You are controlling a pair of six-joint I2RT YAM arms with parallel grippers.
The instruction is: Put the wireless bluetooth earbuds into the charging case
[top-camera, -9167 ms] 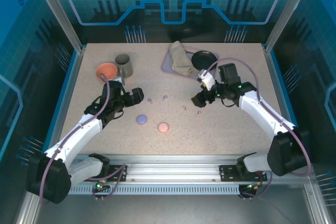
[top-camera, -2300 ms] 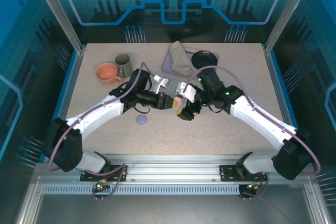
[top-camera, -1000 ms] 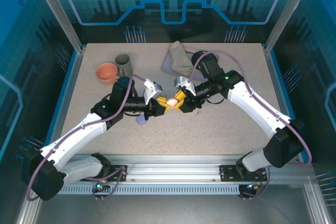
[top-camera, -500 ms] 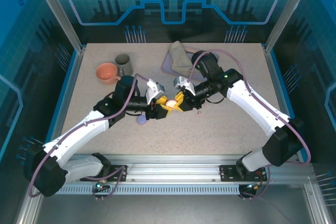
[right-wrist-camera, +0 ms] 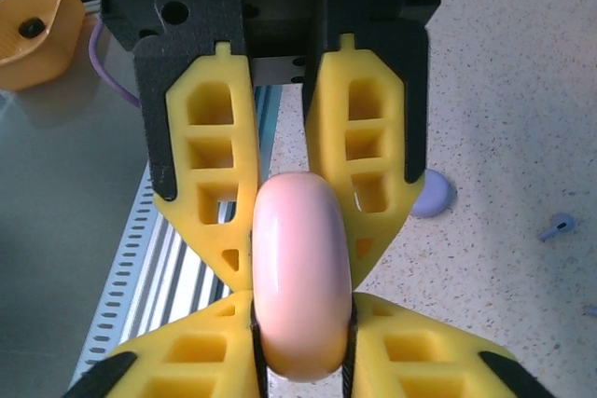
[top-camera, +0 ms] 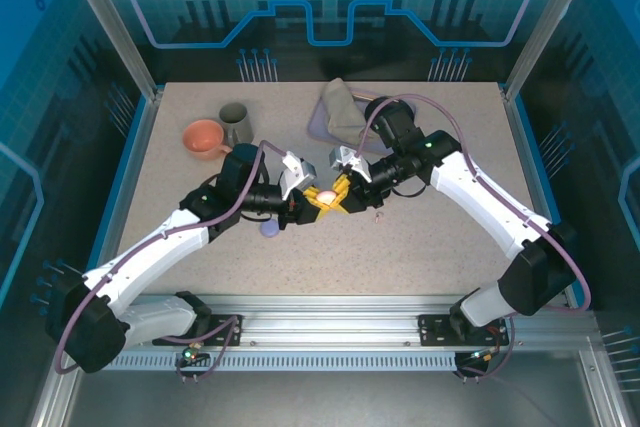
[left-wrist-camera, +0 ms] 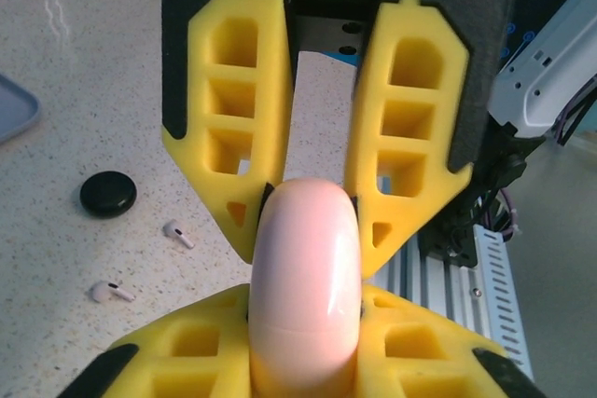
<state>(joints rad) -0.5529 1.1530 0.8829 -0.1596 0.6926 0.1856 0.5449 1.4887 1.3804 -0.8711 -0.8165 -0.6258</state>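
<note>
- Pink plastic is what both arms share: the pink case [left-wrist-camera: 303,267] hangs in the air above the desk [top-camera: 420,247], caught from two sides.
- The left gripper [top-camera: 316,198] is closed tight on one end of the pink case. The right gripper [top-camera: 340,193] pinches the opposite end, with nothing but the case between its jaws.
- I think each gripper takes one half so that the shell can be pulled open. It may also be a handing-over; I cannot tell which. The case looks closed, so no bud can go in yet.
- The pink case is held edge-on, and the fingers press on its flat faces. Its long axis runs from one gripper to the other, about level with the desk.
- The pale earbuds [left-wrist-camera: 177,233] lie flat on the desk below the pink case, well apart from it and near the black case [left-wrist-camera: 107,194]. Their stems point in different directions.
- The lilac case [right-wrist-camera: 431,195] and a lilac earbud [right-wrist-camera: 558,224] rest on the desk below the pink case, the lilac case on the left arm's side.
</note>
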